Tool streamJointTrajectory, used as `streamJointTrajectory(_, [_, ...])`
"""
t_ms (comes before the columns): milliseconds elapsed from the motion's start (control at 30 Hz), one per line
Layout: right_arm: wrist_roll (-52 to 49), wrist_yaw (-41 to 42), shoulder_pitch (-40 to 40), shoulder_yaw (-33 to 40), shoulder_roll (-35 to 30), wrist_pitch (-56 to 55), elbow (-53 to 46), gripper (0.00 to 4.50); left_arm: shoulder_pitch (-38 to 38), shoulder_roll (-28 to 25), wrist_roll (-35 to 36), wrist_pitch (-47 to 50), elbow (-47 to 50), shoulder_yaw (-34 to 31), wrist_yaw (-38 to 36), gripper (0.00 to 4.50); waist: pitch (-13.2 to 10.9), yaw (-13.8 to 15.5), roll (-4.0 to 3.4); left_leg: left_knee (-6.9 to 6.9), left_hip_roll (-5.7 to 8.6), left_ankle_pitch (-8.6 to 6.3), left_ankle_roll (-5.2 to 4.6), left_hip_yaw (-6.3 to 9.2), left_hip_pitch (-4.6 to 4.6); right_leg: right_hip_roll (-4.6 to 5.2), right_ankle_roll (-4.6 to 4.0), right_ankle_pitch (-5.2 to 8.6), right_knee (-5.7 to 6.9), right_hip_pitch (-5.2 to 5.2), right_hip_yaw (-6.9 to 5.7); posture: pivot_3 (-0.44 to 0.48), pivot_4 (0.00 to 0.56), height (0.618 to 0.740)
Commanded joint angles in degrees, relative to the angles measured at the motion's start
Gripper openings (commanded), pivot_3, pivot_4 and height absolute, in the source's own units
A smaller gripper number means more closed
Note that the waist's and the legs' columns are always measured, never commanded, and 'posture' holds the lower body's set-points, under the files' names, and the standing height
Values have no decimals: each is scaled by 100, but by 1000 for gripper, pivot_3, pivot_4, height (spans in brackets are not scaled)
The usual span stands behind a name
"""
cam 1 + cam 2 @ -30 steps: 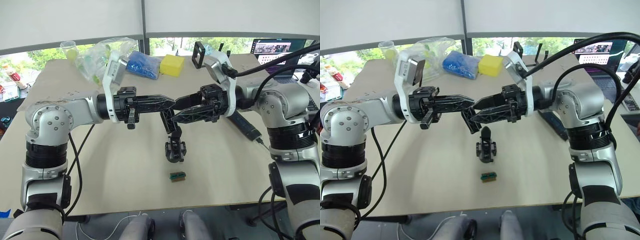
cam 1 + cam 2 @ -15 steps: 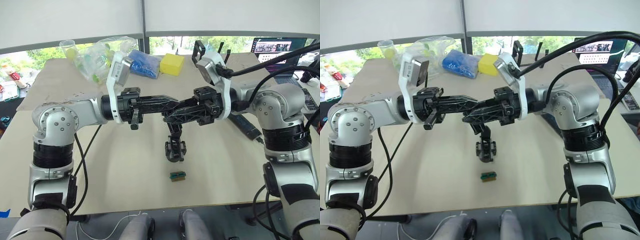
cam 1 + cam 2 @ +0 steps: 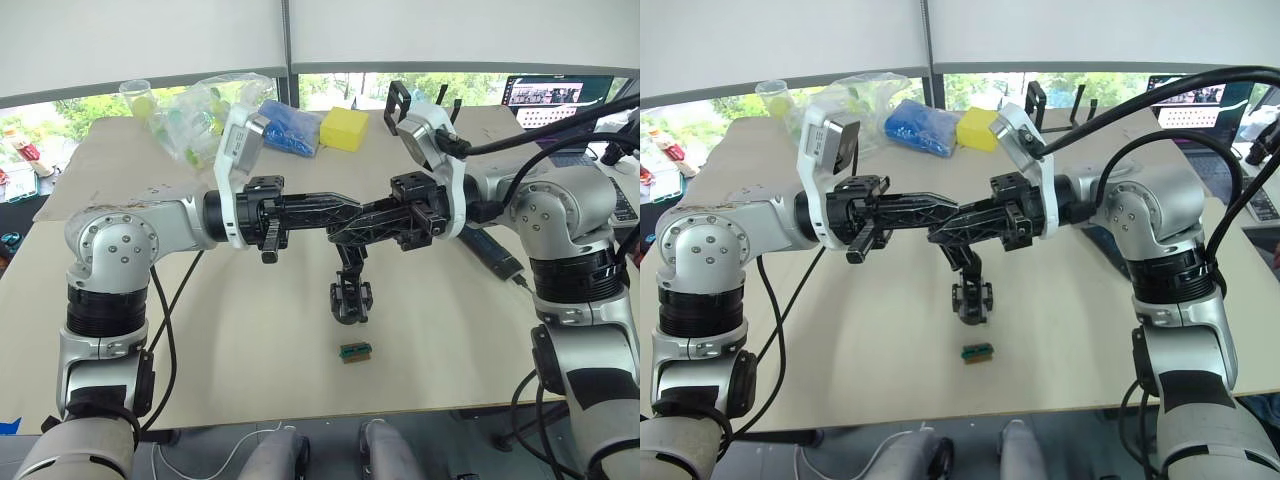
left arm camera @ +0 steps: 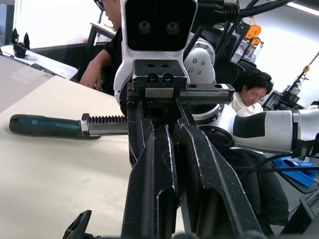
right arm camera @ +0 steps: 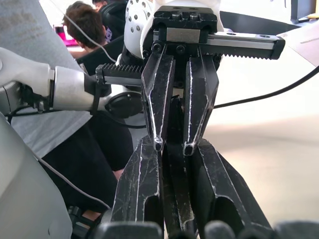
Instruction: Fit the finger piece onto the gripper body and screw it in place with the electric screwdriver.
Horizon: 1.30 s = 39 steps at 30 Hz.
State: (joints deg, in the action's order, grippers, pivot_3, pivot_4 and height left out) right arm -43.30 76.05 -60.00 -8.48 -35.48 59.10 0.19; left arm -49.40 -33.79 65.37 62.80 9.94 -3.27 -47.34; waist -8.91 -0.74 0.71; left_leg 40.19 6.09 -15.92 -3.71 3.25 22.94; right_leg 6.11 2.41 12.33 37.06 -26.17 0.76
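Note:
My left gripper (image 3: 358, 212) and right gripper (image 3: 335, 237) meet tip to tip above the middle of the table, fingers overlapping. The finger piece (image 3: 347, 255), a small black wedge, hangs down from where they meet. In the right wrist view it sits as a dark strip (image 5: 175, 114) between both pairs of fingers, and both grippers look shut on it. Just under it the gripper body (image 3: 350, 300) stands on the table, its own pointed finger up. The electric screwdriver (image 3: 492, 252) lies on the table behind my right arm, also seen as a teal handle (image 4: 45, 125).
A small green block (image 3: 355, 351) lies near the front edge below the gripper body. At the back are a yellow box (image 3: 344, 130), a blue bag (image 3: 285, 128) and a clear plastic bag (image 3: 195, 115). A laptop (image 3: 545, 100) stands back right. People sit beyond the table (image 4: 249, 99).
The right gripper closed: a second ago its fingers stood open, now they are nearly shut with the finger piece between them. Since half a second ago, little has shifted.

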Motion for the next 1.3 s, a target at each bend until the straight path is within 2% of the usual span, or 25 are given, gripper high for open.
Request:
streamJointTrajectory(33, [64, 421, 29, 11, -168, -437, -248, 332, -111, -121, -128, -8, -29, -133, 23, 0, 0, 0, 0, 0, 0, 0, 0, 0, 0, 0, 0, 0, 0, 0, 0, 0, 150, 737])
streamJointTrajectory(67, [134, 436, 68, -10, -172, -564, -266, 332, -108, -134, -162, 2, -30, -108, 29, 0, 0, 1, 0, 0, 0, 0, 0, 0, 0, 0, 0, 0, 0, 0, 0, 0, 150, 737])
streamJointTrajectory(167, [317, 427, 192, 1, -117, -959, -288, 332, -106, -194, -184, 19, -70, -88, -126, 1223, 0, 0, 0, 1, 0, 0, 0, 0, 0, 0, 0, 0, 1, -1, 0, 0, 150, 737])
streamJointTrajectory(267, [445, 392, 373, 99, -16, -1404, -279, 332, 8, -537, -594, -314, -13, 80, -674, 2553, 0, -8, 0, 2, 0, 0, 0, 0, 1, -2, 0, 0, 2, -3, -1, 0, 150, 737])
streamJointTrajectory(400, [668, 437, 865, 230, -29, -2185, -318, 332, 845, -1317, -2035, -1709, 397, 825, -1734, 4459, 2, -27, -3, -13, -2, 1, 2, -3, -8, -1, 0, 0, 0, -1, -1, 0, 150, 737])
streamJointTrajectory(533, [803, 440, 1239, 290, -119, -2538, -391, 332, 1663, -1466, -3450, -3220, 335, 1553, -2055, 4500, 1, 8, -3, -15, 1, 1, 2, -7, -8, 0, -1, 0, -14, -1, -1, 0, 150, 737])
streamJointTrajectory(733, [926, 563, 1609, 207, -374, -2761, -561, 332, 2020, -545, -4470, -4010, -450, 2167, -1616, 4500, 1, 141, -3, 0, 7, 3, -7, -6, 3, 6, -3, -2, -27, 3, -4, 0, 150, 737])
streamJointTrajectory(1100, [949, 441, 1876, 163, -474, -2712, -816, 332, 1966, 1030, -5168, -4772, -1779, 2373, -1135, 4500, 2, 149, -3, 12, 6, 3, -8, -8, 11, 8, -3, -3, -20, 0, -8, 0, 150, 737])
streamJointTrajectory(1300, [994, 376, 1979, 179, -481, -2726, -873, 332, 1971, 1439, -5344, -5015, -2089, 2348, -1076, 4500, 2, 141, -3, 16, 4, 3, -9, -8, 11, 9, -3, -3, -15, -1, -7, 0, 150, 737])
